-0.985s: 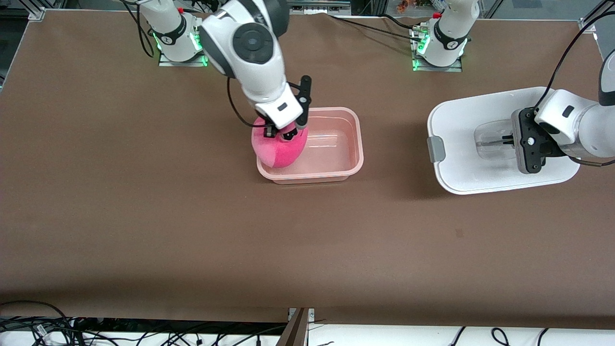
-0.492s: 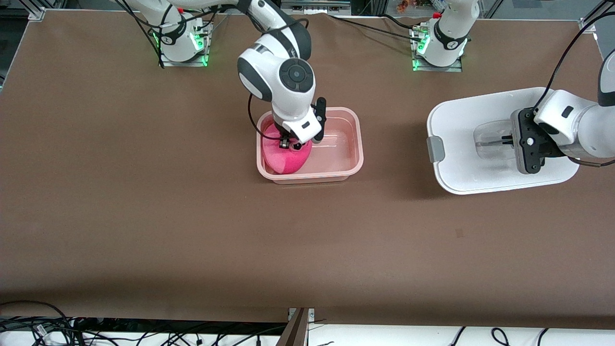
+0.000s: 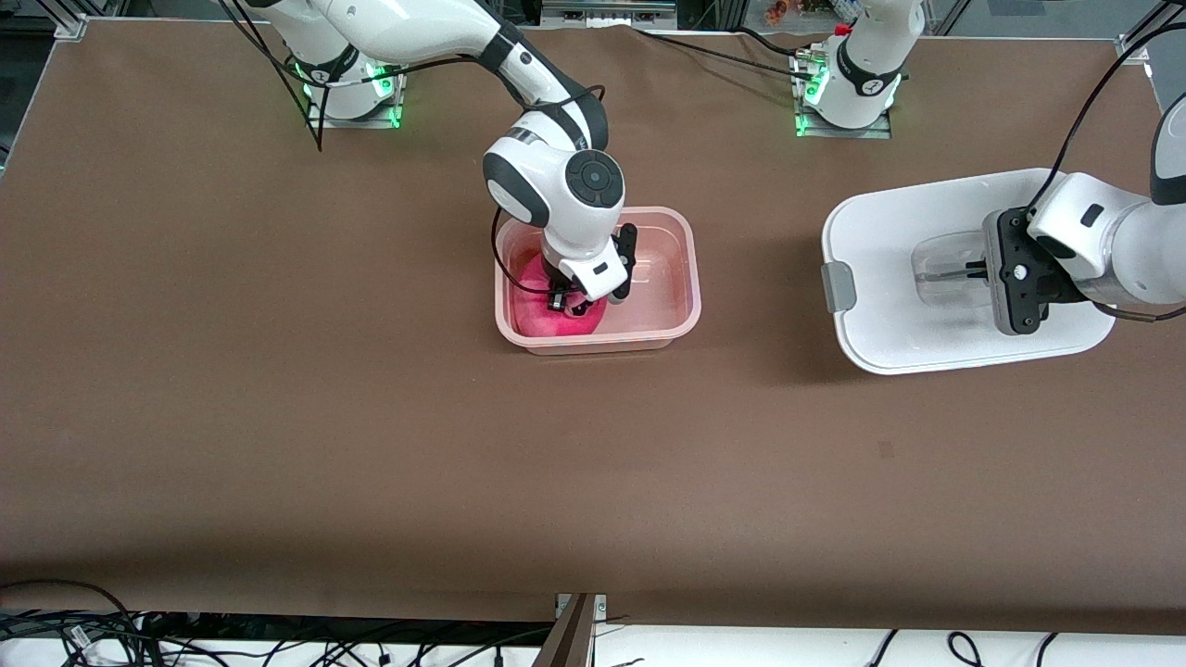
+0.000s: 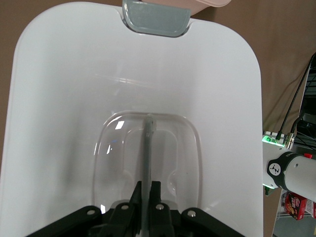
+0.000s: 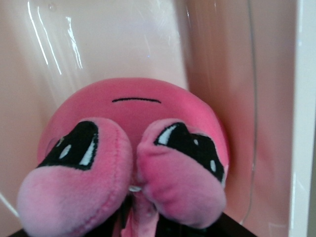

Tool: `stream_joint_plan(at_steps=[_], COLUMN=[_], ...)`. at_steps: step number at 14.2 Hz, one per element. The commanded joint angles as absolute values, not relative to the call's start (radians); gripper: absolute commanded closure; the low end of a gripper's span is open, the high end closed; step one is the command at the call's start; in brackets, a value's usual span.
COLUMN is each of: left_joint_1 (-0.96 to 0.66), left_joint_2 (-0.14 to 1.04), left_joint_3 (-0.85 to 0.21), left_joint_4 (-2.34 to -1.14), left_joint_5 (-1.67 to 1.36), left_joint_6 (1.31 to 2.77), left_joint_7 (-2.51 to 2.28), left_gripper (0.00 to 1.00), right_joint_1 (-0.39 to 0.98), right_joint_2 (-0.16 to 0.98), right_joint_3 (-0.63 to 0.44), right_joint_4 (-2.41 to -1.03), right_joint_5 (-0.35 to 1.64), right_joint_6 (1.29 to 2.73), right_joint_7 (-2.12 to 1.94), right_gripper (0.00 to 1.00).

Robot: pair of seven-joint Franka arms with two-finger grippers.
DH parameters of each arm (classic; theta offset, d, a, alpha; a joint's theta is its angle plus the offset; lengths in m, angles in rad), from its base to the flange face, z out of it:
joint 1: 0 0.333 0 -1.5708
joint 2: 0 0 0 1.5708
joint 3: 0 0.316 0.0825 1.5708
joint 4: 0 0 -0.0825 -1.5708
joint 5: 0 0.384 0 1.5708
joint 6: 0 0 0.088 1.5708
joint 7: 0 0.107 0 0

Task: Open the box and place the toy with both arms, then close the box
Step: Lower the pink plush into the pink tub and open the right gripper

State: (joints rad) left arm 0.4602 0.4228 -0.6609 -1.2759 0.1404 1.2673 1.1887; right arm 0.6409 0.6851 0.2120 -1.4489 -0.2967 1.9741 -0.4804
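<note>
Now toy (image 3: pixel 547 310) lower inside box (image 3: pixel 687 278)

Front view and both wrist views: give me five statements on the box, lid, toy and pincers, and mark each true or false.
1. The toy lies inside the box. True.
2. The lid sits on the box. False: it lies on the table toward the left arm's end, apart from the box.
3. The left pincer is shut on the lid's handle. True.
4. The right pincer waits over bare table. False: it is down in the box at the toy.
5. The toy fills the whole box. False: the part toward the left arm's end is bare.
</note>
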Motion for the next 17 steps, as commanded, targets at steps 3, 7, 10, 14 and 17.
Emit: stream_joint_plan(at_steps=[3,7,10,14,17], left_joint_1=[0.449,0.427,0.410,0.399,0.345], left_joint_2=[0.433,0.439,0.439,0.440,0.442], left_joint_3=[-0.678,-0.683,-0.681,-0.681,-0.680], left_joint_4=[-1.250,-1.258,-1.258,-1.258,-1.267], left_joint_5=[0.156,0.126,0.126,0.120,0.121], left_joint_6=[1.256,1.264,1.278,1.281,1.327], left_joint_7=[1.203,1.201,1.201,1.197,1.192], left_gripper=[1.00,1.00,1.00,1.00,1.00], right_joint_1=[0.675,0.693,0.680,0.623,0.502], right_joint_2=[0.722,0.733,0.680,0.517,0.395], right_joint_3=[0.218,0.216,0.216,0.209,0.204], right_joint_4=[-1.416,-1.410,-1.408,-1.405,-1.405], right_joint_5=[-0.233,-0.216,-0.203,-0.117,-0.103], right_joint_6=[2.164,2.255,2.139,1.933,1.816], right_joint_7=[-0.291,-0.196,-0.199,-0.202,-0.202], right_gripper=[0.00,0.00,0.00,0.00,0.00])
